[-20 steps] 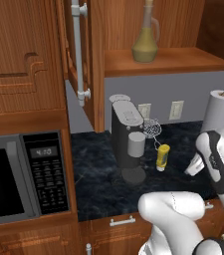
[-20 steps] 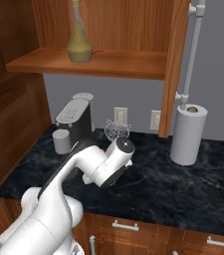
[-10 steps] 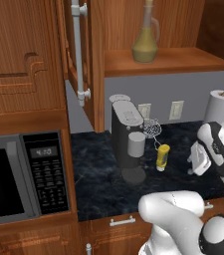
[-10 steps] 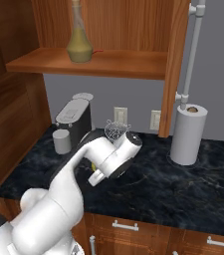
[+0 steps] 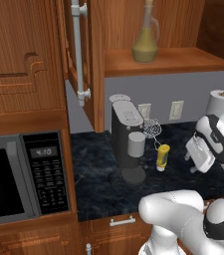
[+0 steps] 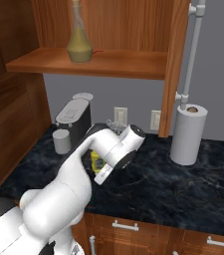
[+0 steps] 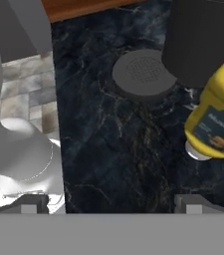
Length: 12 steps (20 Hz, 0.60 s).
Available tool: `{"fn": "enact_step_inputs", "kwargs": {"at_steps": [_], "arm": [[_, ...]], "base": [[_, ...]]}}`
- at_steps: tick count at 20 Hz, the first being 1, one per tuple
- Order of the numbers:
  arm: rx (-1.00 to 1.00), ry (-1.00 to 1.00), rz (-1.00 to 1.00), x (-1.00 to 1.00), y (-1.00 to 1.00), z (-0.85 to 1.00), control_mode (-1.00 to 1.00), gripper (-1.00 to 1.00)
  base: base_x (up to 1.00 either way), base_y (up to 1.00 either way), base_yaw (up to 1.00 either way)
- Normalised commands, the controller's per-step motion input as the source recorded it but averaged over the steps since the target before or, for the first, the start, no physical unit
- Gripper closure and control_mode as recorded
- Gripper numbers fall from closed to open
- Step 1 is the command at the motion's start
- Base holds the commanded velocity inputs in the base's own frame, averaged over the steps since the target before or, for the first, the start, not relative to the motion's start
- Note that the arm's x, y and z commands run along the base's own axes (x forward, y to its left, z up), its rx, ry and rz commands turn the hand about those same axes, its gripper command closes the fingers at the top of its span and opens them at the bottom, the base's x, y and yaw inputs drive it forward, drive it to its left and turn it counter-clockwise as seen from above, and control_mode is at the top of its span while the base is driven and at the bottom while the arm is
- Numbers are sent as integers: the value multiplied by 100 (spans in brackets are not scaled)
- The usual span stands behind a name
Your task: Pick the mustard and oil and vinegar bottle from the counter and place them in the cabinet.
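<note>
The mustard, a small yellow squeeze bottle, stands on the dark marbled counter just right of the coffee machine. In the right base view the arm hides most of the mustard. My gripper hangs low just right of the bottle, open and holding nothing. In the hand view the mustard sits at the right edge, beyond the right fingertip, outside the gripper. The oil and vinegar bottle stands upright on the cabinet shelf.
A dark coffee machine with a round drip tray stands left of the mustard. A wire whisk lies behind it. A paper towel roll stands to the right. The cabinet door handle juts forward; a microwave is at left.
The hand has risen a little and turned down toward the counter, edging closer to the mustard. Its jaws have stayed open. The bottles have not moved.
</note>
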Motion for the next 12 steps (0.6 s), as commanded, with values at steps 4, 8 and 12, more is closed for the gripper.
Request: {"fn": "enact_step_inputs", "kwargs": {"at_steps": [4, 8, 12], "arm": [[0, -1, 14, 9, 0, 6, -100, -100], [0, -2, 5, 16, 0, 6, -100, -100], [0, -3, 0, 16, 0, 11, -100, -100]], "base": [[0, 0, 0], [0, 0, 0], [0, 0, 0]]}}
